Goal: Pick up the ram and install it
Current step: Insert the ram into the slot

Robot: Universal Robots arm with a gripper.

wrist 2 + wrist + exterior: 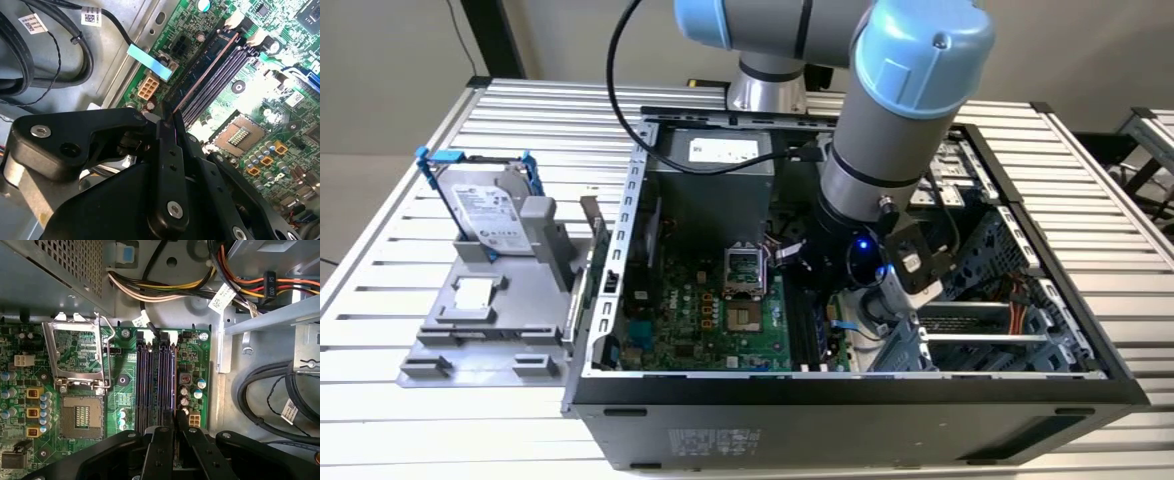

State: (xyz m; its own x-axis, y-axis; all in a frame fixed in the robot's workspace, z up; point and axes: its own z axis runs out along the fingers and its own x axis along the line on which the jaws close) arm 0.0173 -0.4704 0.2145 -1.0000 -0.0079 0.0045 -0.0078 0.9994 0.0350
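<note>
In the exterior view, an open computer case (854,385) is seen lying on a slatted worktop (427,400), with the arm (907,120) lowered inside it between the green motherboard (707,320) and the drive cage at the exterior view's right. Little free room is left around the wrist there. Beside the case, at the exterior view's left, a grey holder (494,320) is set on the worktop, and a hard drive (494,215) in a blue-handled frame is stood upright in it.

In the second wrist view, the end effector (167,117) is seen clenched on the ram (207,67), whose thin edge is gripped at its near end. The ram is laid along the outermost of the memory slots (220,75), the one just beside the board's edge and the black cables (45,55).

In the first wrist view, the end effector (175,420) is held directly over the slots (147,385), its fingers (163,440) pressed close together. The empty processor socket (80,415) is shown just beside the slots, and bundled wires (165,290) are crowded past their far end.
</note>
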